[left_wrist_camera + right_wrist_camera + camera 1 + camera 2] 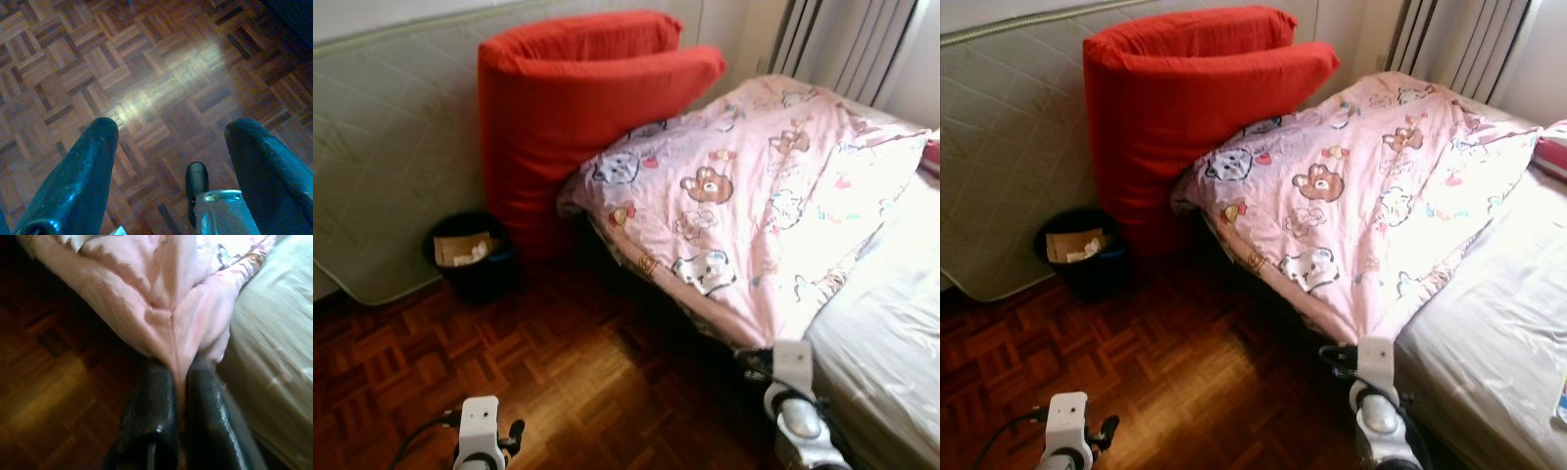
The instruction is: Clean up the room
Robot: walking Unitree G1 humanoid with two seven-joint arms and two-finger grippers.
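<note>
Duvet [754,206] step: right gripper [178,382] at lower right, fingers pinching its pink corner at the bed [891,333] edge. Left gripper [171,142] idle over parquet, fingers spread. Next, probably: pull the corner and spread it flat. Red cushion [578,108], bin [470,257] upper left.

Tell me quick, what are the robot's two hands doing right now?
Left gripper: jaws open, holding nothing, over the wooden floor.
Right gripper: jaws shut on a corner of the pink blanket at the bed's edge.
</note>
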